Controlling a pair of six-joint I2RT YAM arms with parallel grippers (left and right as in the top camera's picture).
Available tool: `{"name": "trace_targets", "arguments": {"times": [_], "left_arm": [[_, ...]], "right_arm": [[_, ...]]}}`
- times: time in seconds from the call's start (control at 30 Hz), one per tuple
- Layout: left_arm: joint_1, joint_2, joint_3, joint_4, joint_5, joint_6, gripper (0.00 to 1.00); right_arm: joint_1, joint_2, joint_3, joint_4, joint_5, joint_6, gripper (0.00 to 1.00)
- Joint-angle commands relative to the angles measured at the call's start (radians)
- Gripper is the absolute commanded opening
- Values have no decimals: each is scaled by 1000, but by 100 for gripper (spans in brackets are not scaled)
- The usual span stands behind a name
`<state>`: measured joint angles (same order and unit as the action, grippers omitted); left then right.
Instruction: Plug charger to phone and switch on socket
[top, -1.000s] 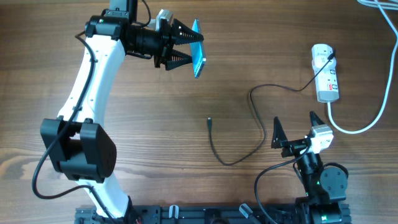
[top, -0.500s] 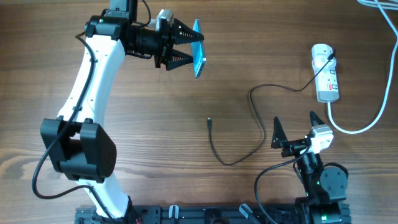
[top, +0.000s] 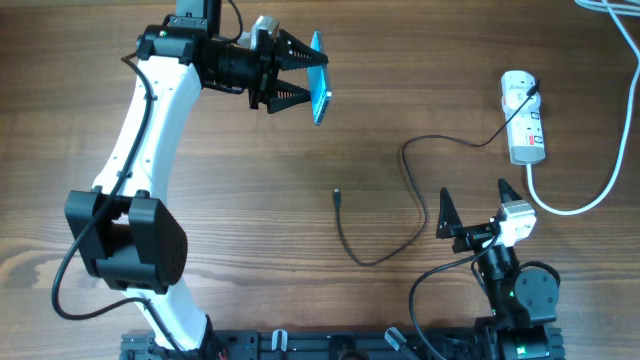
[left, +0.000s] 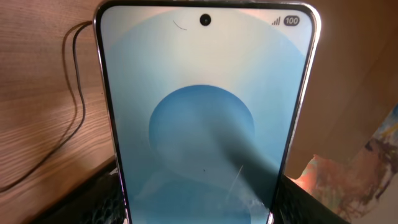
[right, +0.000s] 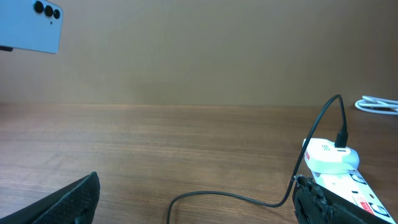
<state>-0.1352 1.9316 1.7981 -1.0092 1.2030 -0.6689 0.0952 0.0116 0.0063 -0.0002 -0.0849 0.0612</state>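
Two arms, one phone, one charger and one socket are listed on a wooden counter (top: 250, 200).

1. Left gripper (top: 300, 72): closed on the phone (top: 320, 78), which is held on edge, clear of the counter, at the far side. In the overhead view its long axis runs roughly 12 to 6 o'clock. The lit turquoise screen (left: 202, 124) is turned to the left wrist camera. The port end faces 6 o'clock. The left arm is stretched away from its base, with the wrist turned toward 3 o'clock.

2. Right gripper (top: 477, 200): spread wide and empty. The arm is folded low over its base at the near edge.

3. Charger (top: 415, 190): a thin black cable looped loosely on the counter. Its connector (top: 338, 196) lies free at about 9 o'clock from the right gripper and between 5 and 6 o'clock from the phone, well apart from both. The other end is plugged into the socket.

4. Socket (top: 523, 120): a white power strip, long axis 12 to 6 o'clock, at about 1 o'clock from the right gripper. A thick white cord (top: 580, 205) trails from it.

Judgement: the connector is not yet picked up; the empty right gripper is better placed for it.
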Motion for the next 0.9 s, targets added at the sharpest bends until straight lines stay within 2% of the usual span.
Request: {"name": "trace_targets", "arguments": {"times": [0.0, 0.23, 0.47, 0.87], "left_arm": [[8, -35, 3, 5, 47, -29, 66], [8, -35, 3, 2, 71, -47, 66], [9, -35, 3, 2, 198, -51, 66], [28, -35, 3, 6, 330, -155, 66]], "right_arm": [[-1, -7, -1, 3, 9, -8, 100], [-1, -7, -1, 2, 9, -9, 100], [-1, -7, -1, 2, 9, -8, 100], [-1, -7, -1, 2, 9, -9, 100]]}}
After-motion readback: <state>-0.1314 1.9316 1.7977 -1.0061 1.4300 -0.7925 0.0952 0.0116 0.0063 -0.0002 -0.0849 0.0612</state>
